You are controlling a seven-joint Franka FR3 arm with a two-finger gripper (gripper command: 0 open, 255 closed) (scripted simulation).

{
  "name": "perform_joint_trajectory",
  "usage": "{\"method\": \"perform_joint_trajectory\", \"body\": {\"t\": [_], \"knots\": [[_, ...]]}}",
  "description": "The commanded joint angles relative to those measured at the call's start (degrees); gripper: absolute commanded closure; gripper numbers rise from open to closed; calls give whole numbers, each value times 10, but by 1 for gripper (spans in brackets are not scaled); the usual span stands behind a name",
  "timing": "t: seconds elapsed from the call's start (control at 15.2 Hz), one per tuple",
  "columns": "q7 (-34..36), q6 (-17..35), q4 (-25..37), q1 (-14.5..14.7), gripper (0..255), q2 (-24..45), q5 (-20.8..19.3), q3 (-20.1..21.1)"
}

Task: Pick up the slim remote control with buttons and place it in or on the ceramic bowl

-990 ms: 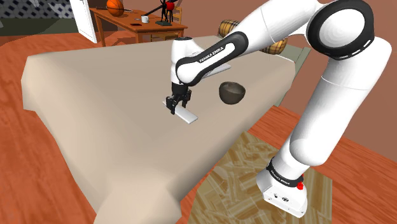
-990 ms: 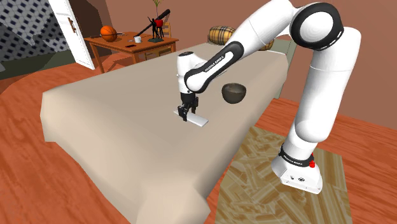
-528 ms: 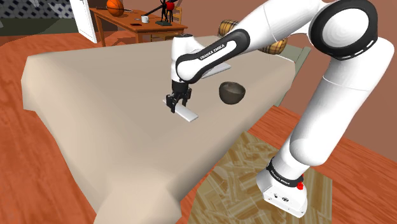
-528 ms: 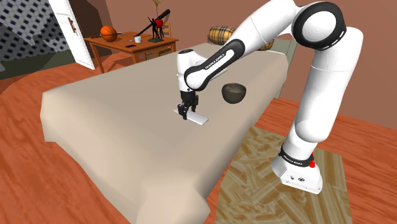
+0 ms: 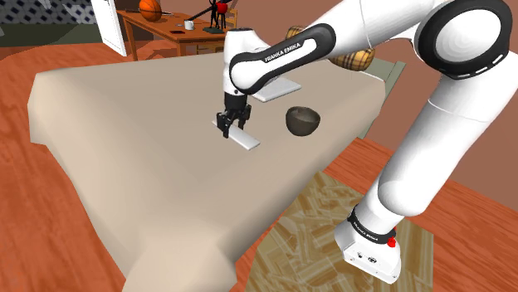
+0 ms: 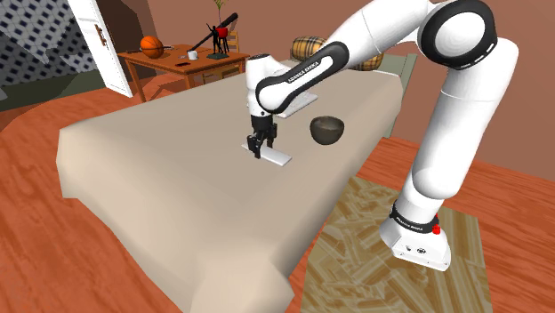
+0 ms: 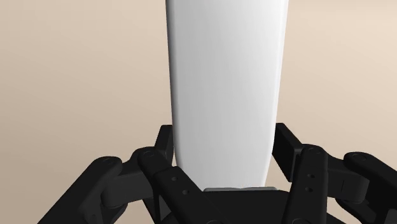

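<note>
Remote [image 7: 226, 76] reads as a plain white slab: slim, long, flat-faced, with rounded long edges and a smooth matte finish. I can't make out any buttons or markings on the face I get. The gripper [image 7: 226, 146] is clamped on one end of it, and in the wrist view both black fingers [image 7: 167, 147] press against its long sides, so it's a narrow grip holding the remote. In the shoulder view the gripper [image 5: 230, 124] sits roughly mid-surface, a bit toward the long edge facing the stand. The remote [image 5: 246, 138] sticks out from it toward that edge, slanted. The second exterior view has the same setup, gripper [image 6: 258, 147] on the inboard end of the remote [image 6: 274, 156]. I can't tell if the free end clears the cloth. The bowl [image 5: 303, 121] is dark brown-grey, round and deep with a thin rim and a dull finish. It stands upright near the same long edge, close to the remote but apart from it [image 6: 327, 130]. The surface [image 5: 124, 124] is draped in plain beige cloth with soft rounded corners and hanging sides. A second pale flat slab [image 5: 280, 89] lies on it behind the arm. There's a plaid cushion [image 5: 355, 60] at the far end. Below, a rug [image 5: 311, 240] with a wood-chip pattern lies on a reddish plank floor [image 5: 33, 232]. A wooden side table [image 5: 178, 35] in the back carries an orange basketball [image 5: 150, 8] and a white mug [image 5: 189, 25].
</note>
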Motion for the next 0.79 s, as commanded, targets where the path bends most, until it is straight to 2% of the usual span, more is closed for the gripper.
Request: {"method": "perform_joint_trajectory", "body": {"t": [0.0, 0.73], "knots": [[-3, -14, 6, -1, 255, -8, 2, 0], [-9, -96, 57, -2, 255, -40, 10, -1]]}}
